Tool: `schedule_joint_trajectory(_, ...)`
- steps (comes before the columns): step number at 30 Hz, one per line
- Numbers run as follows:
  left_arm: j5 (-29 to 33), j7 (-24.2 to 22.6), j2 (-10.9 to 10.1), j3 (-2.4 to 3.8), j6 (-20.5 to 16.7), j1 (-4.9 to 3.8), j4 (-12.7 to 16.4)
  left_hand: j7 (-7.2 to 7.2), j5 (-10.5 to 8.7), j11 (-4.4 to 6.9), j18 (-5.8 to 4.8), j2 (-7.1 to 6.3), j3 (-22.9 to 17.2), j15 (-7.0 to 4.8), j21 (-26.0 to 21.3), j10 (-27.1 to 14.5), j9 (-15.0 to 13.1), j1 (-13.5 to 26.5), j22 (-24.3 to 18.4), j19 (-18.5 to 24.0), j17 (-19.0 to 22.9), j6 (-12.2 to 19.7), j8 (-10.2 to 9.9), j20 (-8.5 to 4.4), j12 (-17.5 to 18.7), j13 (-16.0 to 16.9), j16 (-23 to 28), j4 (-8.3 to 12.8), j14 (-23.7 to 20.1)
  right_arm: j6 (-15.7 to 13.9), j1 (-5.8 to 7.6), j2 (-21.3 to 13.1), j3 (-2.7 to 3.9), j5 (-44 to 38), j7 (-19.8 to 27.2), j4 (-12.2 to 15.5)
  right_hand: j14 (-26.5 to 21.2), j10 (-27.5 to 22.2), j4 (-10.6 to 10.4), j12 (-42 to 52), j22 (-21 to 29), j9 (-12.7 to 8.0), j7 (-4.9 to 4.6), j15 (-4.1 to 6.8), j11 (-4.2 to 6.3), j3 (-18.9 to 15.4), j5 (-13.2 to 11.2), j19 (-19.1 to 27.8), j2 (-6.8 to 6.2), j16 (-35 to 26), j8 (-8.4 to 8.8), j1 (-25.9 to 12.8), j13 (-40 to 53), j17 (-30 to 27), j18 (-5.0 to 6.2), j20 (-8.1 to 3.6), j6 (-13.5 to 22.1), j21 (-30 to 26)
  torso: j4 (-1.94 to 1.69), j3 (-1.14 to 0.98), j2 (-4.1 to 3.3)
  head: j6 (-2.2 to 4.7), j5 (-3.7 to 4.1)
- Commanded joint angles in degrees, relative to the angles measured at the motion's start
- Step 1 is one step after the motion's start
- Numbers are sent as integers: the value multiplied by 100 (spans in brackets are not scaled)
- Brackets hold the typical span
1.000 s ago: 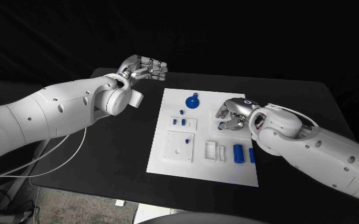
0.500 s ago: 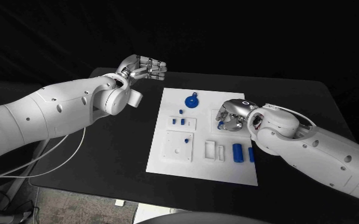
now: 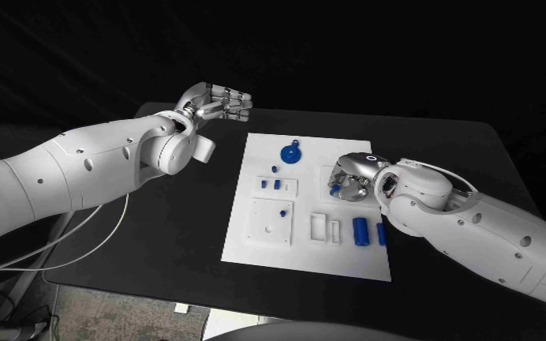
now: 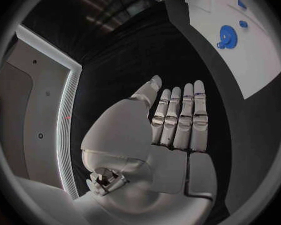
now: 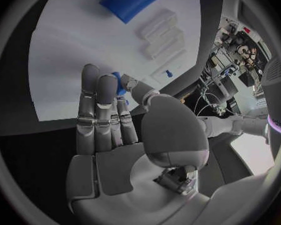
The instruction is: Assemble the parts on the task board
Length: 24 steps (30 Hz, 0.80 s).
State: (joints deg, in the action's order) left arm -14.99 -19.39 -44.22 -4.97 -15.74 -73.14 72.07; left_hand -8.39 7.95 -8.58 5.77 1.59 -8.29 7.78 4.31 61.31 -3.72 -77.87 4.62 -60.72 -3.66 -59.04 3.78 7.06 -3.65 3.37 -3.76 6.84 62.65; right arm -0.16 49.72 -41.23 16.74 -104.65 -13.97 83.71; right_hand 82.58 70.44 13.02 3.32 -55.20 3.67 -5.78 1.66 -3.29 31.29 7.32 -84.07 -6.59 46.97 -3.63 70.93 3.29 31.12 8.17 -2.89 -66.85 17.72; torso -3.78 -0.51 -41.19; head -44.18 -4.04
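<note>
Hovering beyond the white rectangular task board [image 3: 305,222], the silver left hand [image 3: 216,104] curls on nothing; silver right hand [image 3: 355,177] sits on the board | left wrist: fingers [image 4: 185,116] straight, together, empty | right wrist: fingertips [image 5: 107,87] pinch a small blue part [image 5: 118,83] against the board.

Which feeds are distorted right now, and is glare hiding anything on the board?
Head view: evenly lit, no glare on the task board, dark backdrop. Right wrist view: fisheye bends the board edges, and the right hand blocks the centre. Left wrist view: same bending, board crowded at the rim.
</note>
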Motion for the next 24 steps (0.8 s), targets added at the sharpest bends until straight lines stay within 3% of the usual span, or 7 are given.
schedule_joint_trajectory(1, 20, -40, 5, 4, 81, -10, 1, 6, 1, 17, -9, 32, -13, 28, 28, -31, 2, 9, -7, -24, 3, -17, -20, 17, 17, -7, 24, -31, 4, 55, -17, 12, -5, -82, -7, -4, -5, 99, 7, 26, -32, 13, 8, 63, 16, 103, -144, -81, 106, -4, -5, 29, 6, 12, -82, -62, -97, 52, 0, 3, 1, -5, 3)
schedule_joint_trajectory(4, 20, -40, 6, 4, 82, -10, -1, 6, 1, 17, -9, 32, -13, 28, 28, -31, 2, 9, -7, -24, 3, -17, -20, 17, 17, -7, 24, -31, 4, -75, -29, 21, -7, -91, 33, 0, 3, 324, 14, 41, -70, 39, 54, 112, 89, 164, -212, -86, 169, 6, -31, 76, 16, 24, -92, -97, -288, 73, -2, 1, -1, -9, 3)
schedule_joint_trajectory(9, 20, -43, 10, 4, 87, -9, -7, 7, 0, 16, -8, 40, -17, 29, 27, -33, 2, 10, -8, -23, 4, -17, -19, 17, 17, -7, 25, -42, 0, -529, -44, 29, -8, 46, 147, 7, -4, 685, 79, 25, -132, 98, 123, 176, 186, 344, -294, -58, 216, -17, -26, 131, 24, 22, -139, -162, -577, 93, -3, 3, -1, -24, 4)
schedule_joint_trajectory(18, 20, -47, 22, 4, 94, -8, -25, 7, 0, 16, -8, 40, -17, 29, 27, -33, 2, 10, -8, -23, 4, -17, -19, 17, 17, -7, 25, -42, 0, -924, -50, 25, -4, 224, 203, -17, 21, 763, 106, 22, -252, 139, 145, 207, 208, 525, -307, -45, 185, -56, -7, 69, 25, 34, -180, -213, -647, 116, -4, 2, 1, -20, -37)
schedule_joint_trajectory(21, 20, -54, 32, 4, 94, -8, -45, 7, 0, 16, -8, 40, -17, 29, 27, -33, 2, 10, -8, -23, 4, -17, -19, 17, 17, -7, 25, -42, 0, -938, -51, 16, 22, 410, 225, -24, 22, 773, 105, 21, -271, 143, 151, 219, 213, 533, -297, -47, 184, -61, -7, 61, 25, 40, -178, -222, -660, 113, -6, -1, 4, -14, -76)
schedule_joint_trajectory(24, 20, -59, 40, 5, 93, -7, -70, 7, 5, 17, -8, 43, -23, 29, 28, -33, 2, 12, -8, -24, 4, -17, -20, 17, 17, -7, 25, -44, 0, -909, -50, -16, 108, 636, 255, 26, 20, 773, 111, 20, -282, 144, 152, 226, 213, 529, -264, -50, 187, -65, -6, 57, 25, 44, -177, -229, -662, 108, -3, 3, 7, -14, -106)
